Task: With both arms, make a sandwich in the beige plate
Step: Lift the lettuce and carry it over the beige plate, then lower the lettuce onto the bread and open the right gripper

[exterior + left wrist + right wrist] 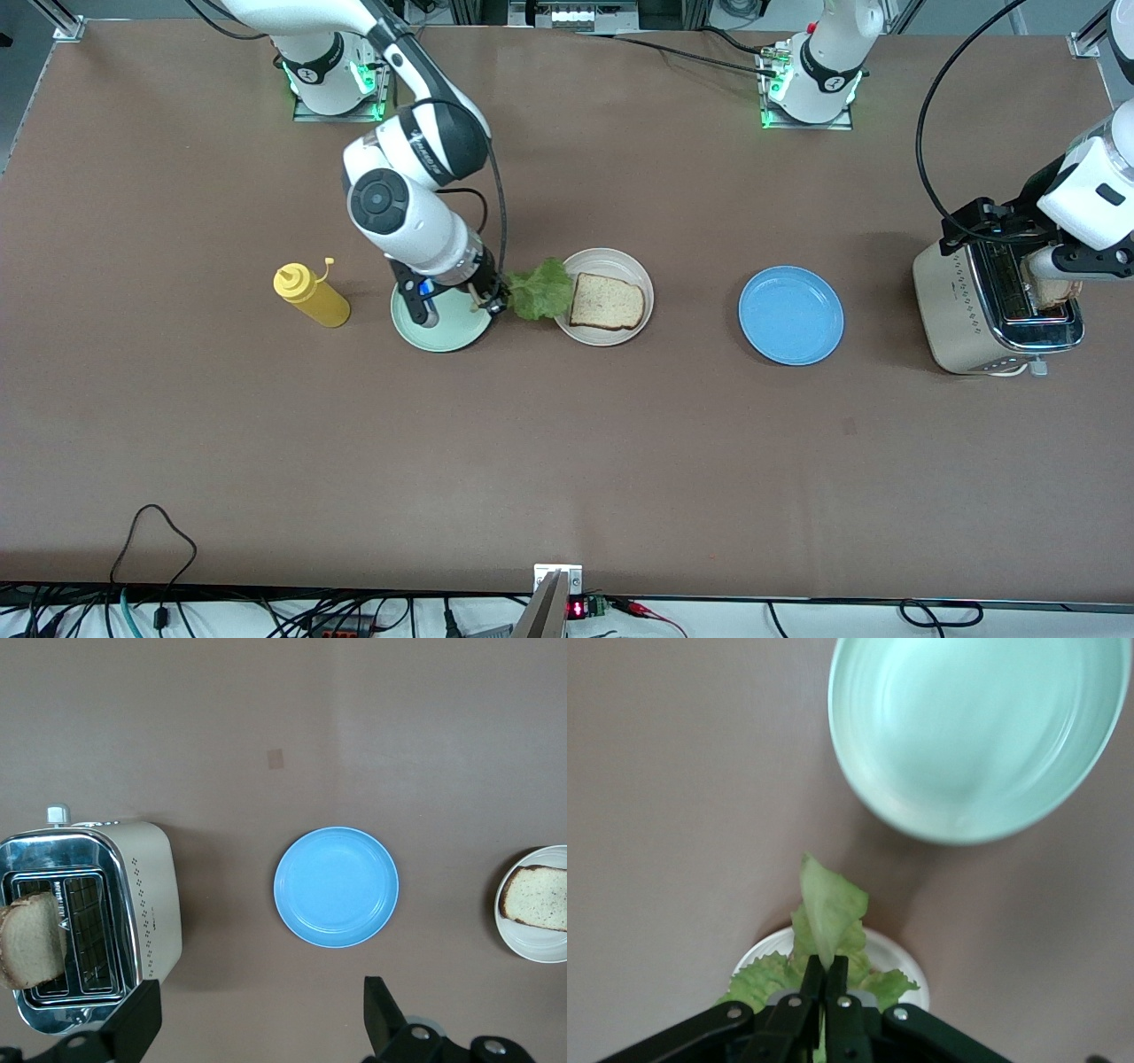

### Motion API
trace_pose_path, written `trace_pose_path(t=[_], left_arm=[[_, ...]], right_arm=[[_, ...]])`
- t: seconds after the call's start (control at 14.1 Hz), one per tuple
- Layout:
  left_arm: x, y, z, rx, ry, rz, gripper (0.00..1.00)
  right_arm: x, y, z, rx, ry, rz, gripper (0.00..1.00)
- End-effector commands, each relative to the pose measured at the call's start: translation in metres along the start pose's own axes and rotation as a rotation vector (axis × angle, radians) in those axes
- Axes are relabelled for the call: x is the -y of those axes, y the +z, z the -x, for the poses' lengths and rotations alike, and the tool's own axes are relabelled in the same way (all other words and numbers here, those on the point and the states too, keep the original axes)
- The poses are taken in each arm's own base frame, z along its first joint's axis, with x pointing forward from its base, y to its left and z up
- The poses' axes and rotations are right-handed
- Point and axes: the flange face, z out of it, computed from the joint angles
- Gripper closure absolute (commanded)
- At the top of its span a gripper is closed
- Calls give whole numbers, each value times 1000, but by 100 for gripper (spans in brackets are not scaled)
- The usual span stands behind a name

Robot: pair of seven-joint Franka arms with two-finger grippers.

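Between the beige plate [611, 266] and the blue plate [791, 315] you have bare table. Toward the right arm's end, the mint green plate [440, 330] and yellow squeeze bottle [312, 297] crowd the approach. The toaster [988, 310] blocks the left arm's end.

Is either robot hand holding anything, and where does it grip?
The right gripper pinches the lettuce leaf by one edge; the left gripper is open, holding nothing.

3 plates [791, 315], 2 bread slices [606, 302], 1 lettuce leaf [540, 291], 1 toaster [966, 310], 1 bottle [310, 295].
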Motion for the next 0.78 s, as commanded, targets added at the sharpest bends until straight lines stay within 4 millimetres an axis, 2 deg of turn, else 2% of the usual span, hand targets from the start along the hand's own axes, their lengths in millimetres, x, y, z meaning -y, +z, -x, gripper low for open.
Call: trace_pose_path(t=[0.0, 0.28, 0.43, 0.57, 0.71], left_arm=[[3, -10, 4, -5, -13, -9, 0], [5, -8, 4, -2, -15, -15, 0], [6, -8, 4, -4, -16, -15, 0], [8, -7, 3, -2, -16, -15, 0], [9, -7, 3, -1, -15, -18, 0]], right_arm=[[18, 10, 24, 41, 132, -25, 100], [28, 27, 43, 58, 254, -55, 100], [36, 44, 49, 73, 315, -97, 100], [42, 63, 69, 91, 348, -115, 100], [42, 79, 77, 101, 368, -131, 100]])
